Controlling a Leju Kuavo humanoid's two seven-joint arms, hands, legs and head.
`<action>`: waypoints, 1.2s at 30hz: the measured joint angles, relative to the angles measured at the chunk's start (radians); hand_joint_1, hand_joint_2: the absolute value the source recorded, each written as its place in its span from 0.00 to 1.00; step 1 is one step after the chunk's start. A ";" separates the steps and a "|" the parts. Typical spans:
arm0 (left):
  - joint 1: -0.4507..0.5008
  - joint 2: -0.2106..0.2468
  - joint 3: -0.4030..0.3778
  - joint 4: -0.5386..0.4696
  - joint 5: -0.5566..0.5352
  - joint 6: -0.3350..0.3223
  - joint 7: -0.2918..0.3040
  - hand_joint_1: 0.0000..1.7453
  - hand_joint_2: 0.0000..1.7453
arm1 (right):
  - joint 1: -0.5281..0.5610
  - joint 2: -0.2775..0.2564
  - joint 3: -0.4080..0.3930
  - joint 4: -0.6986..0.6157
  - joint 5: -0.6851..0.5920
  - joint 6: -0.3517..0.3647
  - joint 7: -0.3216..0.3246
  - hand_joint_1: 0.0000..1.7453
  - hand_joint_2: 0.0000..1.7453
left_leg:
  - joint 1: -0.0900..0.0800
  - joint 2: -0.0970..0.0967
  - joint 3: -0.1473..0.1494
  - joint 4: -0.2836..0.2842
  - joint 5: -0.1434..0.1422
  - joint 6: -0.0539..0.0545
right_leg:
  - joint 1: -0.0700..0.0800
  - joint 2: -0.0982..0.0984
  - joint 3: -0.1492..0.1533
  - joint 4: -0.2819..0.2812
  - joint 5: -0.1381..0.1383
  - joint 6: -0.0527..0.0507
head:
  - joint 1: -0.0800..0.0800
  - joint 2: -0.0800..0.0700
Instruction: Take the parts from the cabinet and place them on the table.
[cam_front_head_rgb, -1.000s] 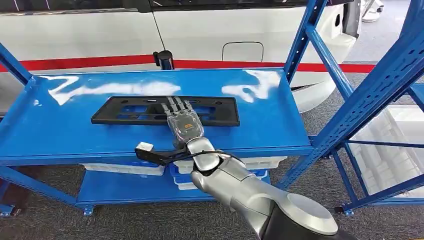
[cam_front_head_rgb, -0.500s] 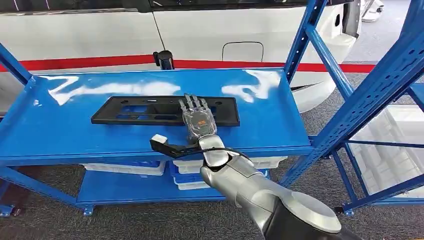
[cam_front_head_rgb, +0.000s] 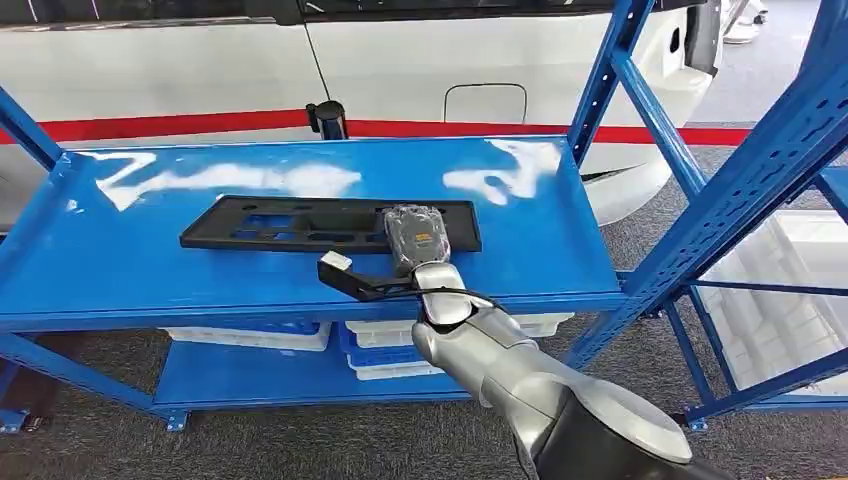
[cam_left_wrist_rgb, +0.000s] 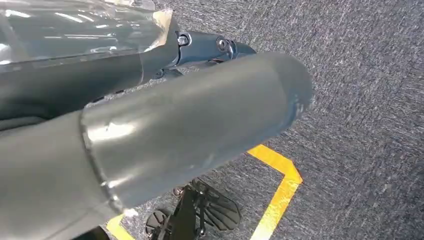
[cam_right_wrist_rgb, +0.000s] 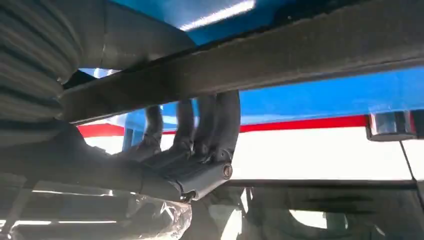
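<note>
Head view: right hand (cam_front_head_rgb: 416, 236) curls its fingers over the black part (cam_front_head_rgb: 300, 222) near the shelf's (cam_front_head_rgb: 120, 250) front edge, gripping it.

One long black part (cam_front_head_rgb: 330, 223) on the blue shelf (cam_front_head_rgb: 120, 270). One robot hand (cam_front_head_rgb: 416, 232) at the part. Three white bins (cam_front_head_rgb: 250, 338) on the lower shelf level; more white bins (cam_front_head_rgb: 790, 290) in the neighbouring rack. One white vehicle (cam_front_head_rgb: 420, 60) behind.

Black plate frame (cam_front_head_rgb: 330, 223) on a glossy blue shelf (cam_front_head_rgb: 120, 260) (white glare streaks); silver arm (cam_front_head_rgb: 520, 380), grey carpet (cam_front_head_rgb: 300, 440).
</note>
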 joint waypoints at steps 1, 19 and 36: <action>0.000 0.000 0.000 0.000 0.000 0.000 -0.001 0.00 0.00 | 0.000 0.000 -0.003 0.000 0.000 -0.002 -0.004 0.99 1.00 | 0.000 0.000 0.000 0.000 0.000 0.000 | 0.000 0.000 0.000 0.000 0.000 0.000 | 0.000 0.000; -0.005 0.005 -0.006 0.000 0.025 -0.076 -0.165 0.00 0.00 | 0.003 0.008 -0.177 -0.060 -0.078 -0.039 -0.277 1.00 1.00 | 0.000 0.000 0.000 0.000 0.000 0.000 | 0.000 0.000 0.000 0.000 0.000 0.000 | 0.000 0.000; -0.008 0.016 0.002 0.000 0.091 -0.222 -0.267 0.00 1.00 | 0.204 0.002 -0.577 -0.952 0.130 0.096 -0.448 1.00 1.00 | -0.001 0.000 -0.001 0.000 -0.001 0.000 | -0.001 0.000 -0.001 0.000 0.000 0.000 | 0.000 0.000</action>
